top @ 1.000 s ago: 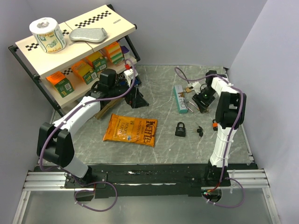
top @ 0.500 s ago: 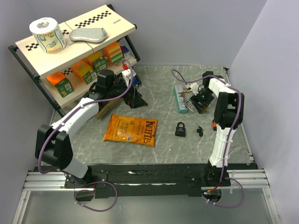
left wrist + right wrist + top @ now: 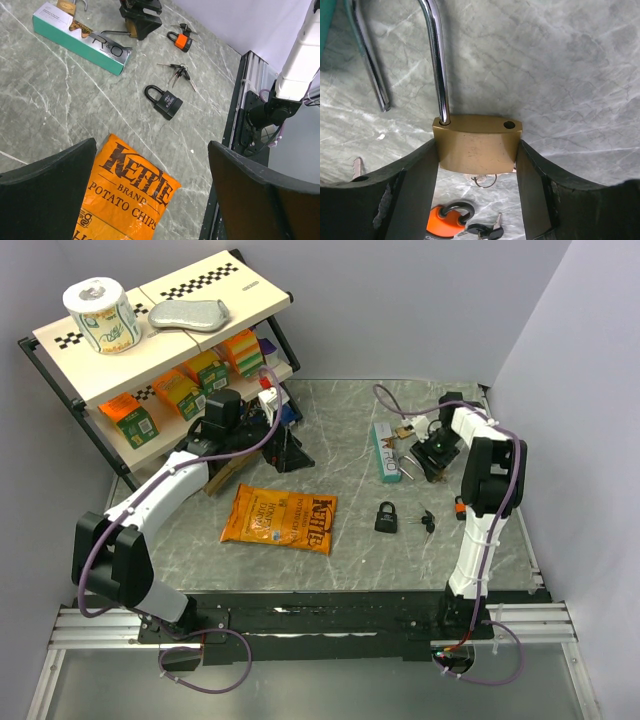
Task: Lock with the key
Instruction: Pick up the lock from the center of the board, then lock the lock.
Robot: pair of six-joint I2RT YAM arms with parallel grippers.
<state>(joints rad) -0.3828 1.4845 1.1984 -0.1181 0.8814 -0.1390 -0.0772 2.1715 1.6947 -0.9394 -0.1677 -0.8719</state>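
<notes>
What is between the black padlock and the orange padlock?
A bunch of keys lies between the black padlock and the orange padlock, clearest in the left wrist view.

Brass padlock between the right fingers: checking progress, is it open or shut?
Open. On the brass padlock, one shackle leg is seated; the other hole is empty.

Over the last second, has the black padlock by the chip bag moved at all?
No. The black padlock stays put, same gap from the chip bag and keys.
</notes>
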